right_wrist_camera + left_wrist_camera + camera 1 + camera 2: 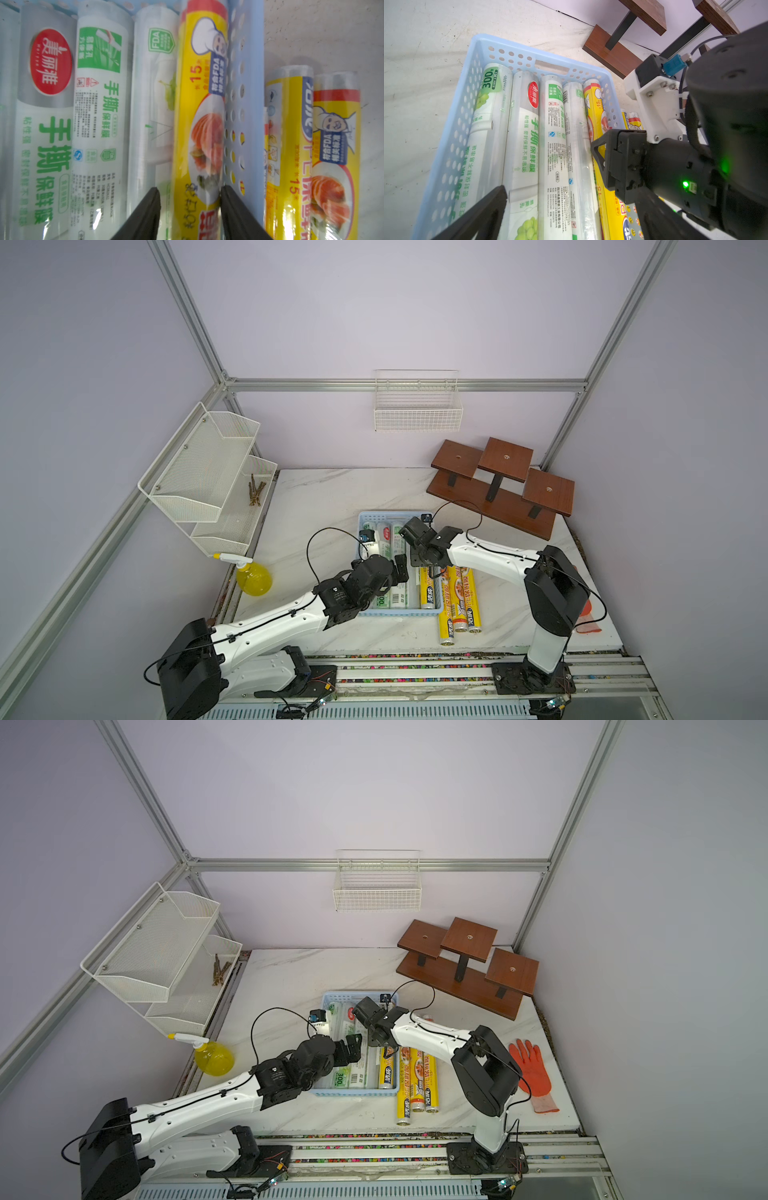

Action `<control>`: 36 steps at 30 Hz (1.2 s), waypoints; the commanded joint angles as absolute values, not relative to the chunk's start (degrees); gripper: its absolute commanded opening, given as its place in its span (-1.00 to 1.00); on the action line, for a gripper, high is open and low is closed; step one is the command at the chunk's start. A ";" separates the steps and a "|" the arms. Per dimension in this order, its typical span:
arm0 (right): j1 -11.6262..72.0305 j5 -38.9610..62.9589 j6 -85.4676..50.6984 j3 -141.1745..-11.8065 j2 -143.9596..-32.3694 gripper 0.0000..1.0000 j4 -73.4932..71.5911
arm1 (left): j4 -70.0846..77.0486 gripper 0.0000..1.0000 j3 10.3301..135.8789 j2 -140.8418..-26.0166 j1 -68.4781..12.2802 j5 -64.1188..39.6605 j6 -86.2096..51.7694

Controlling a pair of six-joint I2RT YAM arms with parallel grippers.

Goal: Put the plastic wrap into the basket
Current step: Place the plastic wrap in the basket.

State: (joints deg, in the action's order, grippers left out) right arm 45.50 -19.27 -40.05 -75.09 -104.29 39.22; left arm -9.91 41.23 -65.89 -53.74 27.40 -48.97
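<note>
The light-blue basket (399, 614) (353, 1091) (529, 52) (245, 62) sits mid-table. Lengthwise inside lie several white plastic wrap rolls with green print (390, 547) (525, 135) (99, 104). One yellow roll (430, 593) (387, 1073) (593, 99) (199, 104) lies against the right wall. Three yellow rolls (459, 601) (417, 1081) (332, 145) lie on the table just right of the basket. My right gripper (433, 572) (387, 1051) (190, 207) straddles the yellow roll in the basket, slightly open, with a thin gap at one finger. My left gripper (400, 572) (353, 1052) (571, 216) hovers wide open over the white rolls.
A brown wooden stand (498, 489) is at the back right and an orange glove (532, 1073) lies at the right. A yellow spray bottle (253, 578) and a white mesh rack (208, 472) are at the left. A wire basket (417, 406) hangs on the back wall.
</note>
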 commanded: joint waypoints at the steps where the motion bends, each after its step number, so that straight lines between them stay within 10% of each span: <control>1: 45.91 -20.65 -40.86 -75.85 -105.81 0.02 41.14 | -8.66 1.00 42.49 -66.01 -53.44 27.42 -50.07; 15: 46.23 -17.30 -40.80 -74.33 -103.44 -0.20 38.32 | -8.78 1.00 42.32 -65.81 -53.46 26.24 -49.67; 24: 45.22 -26.02 -42.44 -63.62 -81.26 -0.06 31.78 | -3.19 1.00 43.29 -67.82 -53.44 18.69 -44.13; 36: 23.81 -7.28 -34.53 -43.42 -68.51 0.13 23.75 | -4.08 1.00 54.84 -82.75 -54.84 5.00 -40.55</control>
State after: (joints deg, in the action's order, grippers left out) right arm 26.02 -13.58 -37.76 -45.43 -69.49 26.72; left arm -4.34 51.00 -79.99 -54.11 9.50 -42.94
